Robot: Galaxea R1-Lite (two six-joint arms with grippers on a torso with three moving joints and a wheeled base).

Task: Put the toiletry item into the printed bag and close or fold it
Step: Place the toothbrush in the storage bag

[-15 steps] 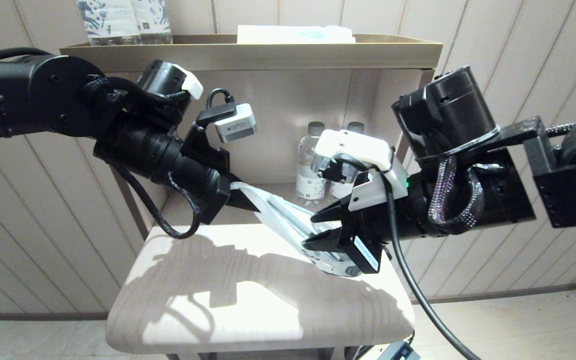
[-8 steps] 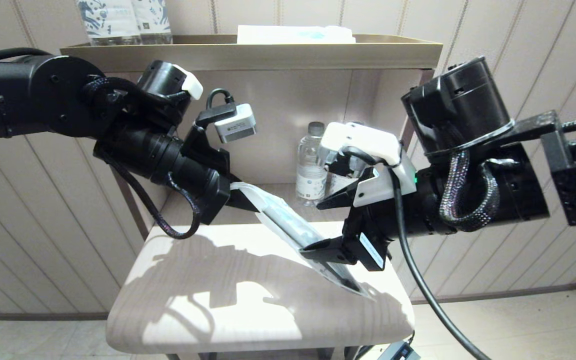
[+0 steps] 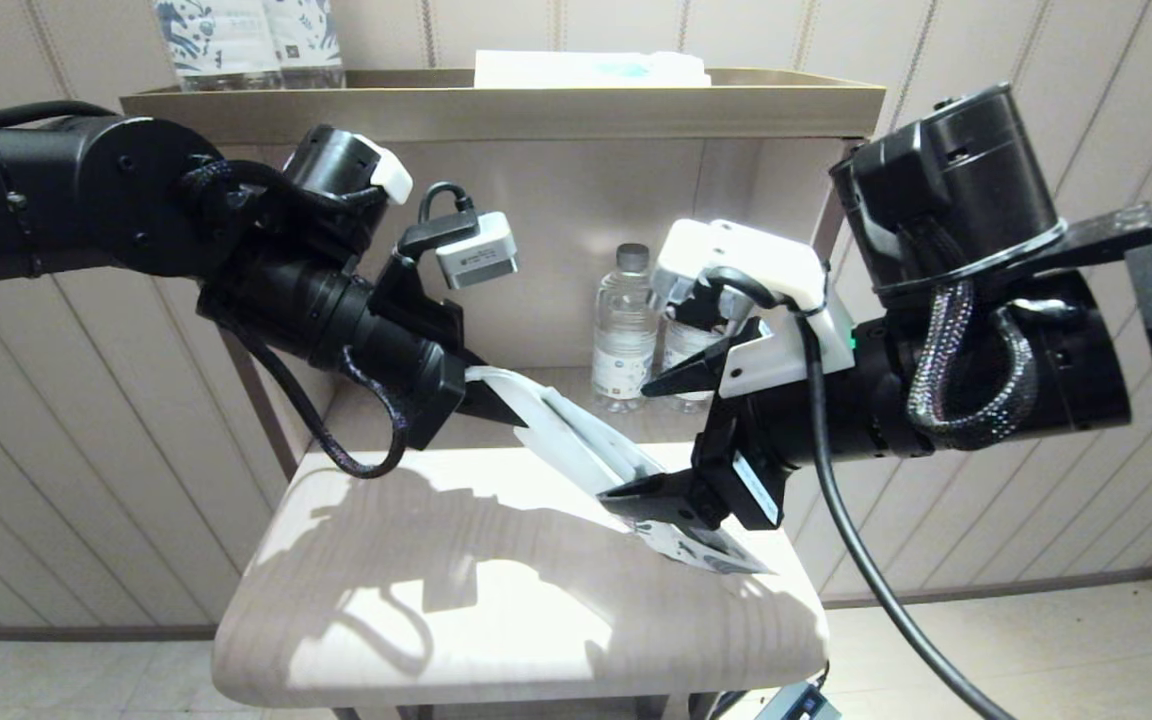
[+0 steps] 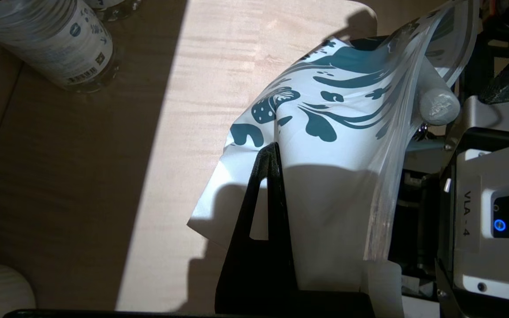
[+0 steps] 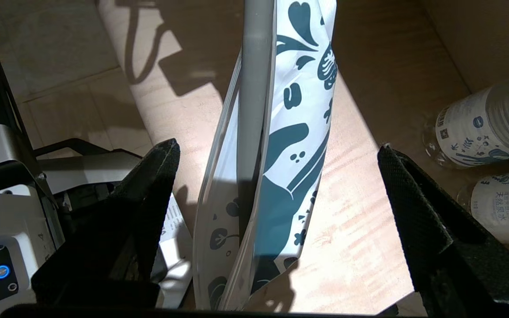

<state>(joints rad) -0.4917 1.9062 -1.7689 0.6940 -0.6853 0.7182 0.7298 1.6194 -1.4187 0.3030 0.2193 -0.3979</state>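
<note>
1. Currently, head view: left gripper (image 3: pixel 496 405) left of centre, fingers pressed together on the upper end of the bag (image 3: pixel 586 450). Bag slopes down to the right, printed end at the table (image 3: pixel 416 600) near the right edge.
2. Right gripper (image 3: pixel 661 440) right of centre, jaws spread wide, one finger above the bag, the other by its lower end. Cannot tell from this view whether the lower finger touches the bag.
3. Right wrist view settles that: both fingers (image 5: pixel 144 190) well apart from the bag (image 5: pixel 281 176), which stands edge-on in the middle of the frame between them. Nothing gripped.
4. Same view shows the toothbrush (image 5: pixel 254 88): straight pale handle inside the bag, running from top centre down to mid-frame. In the head view only pale bands show through the bag, not clearly readable as a brush.
5. Left wrist view: one dark finger (image 4: pixel 263 212) lower centre laid against the bag face (image 4: pixel 325 132); leaf print at upper right. A rounded pale end of the toothbrush (image 4: pixel 439 106) shows at the bag's edge, right of frame.
6. Head view alone shows the shelf (image 3: pixel 496 100) behind; two water bottles (image 3: pixel 626 335) on it, centre. Wrist views catch them only at frame edges.
</note>
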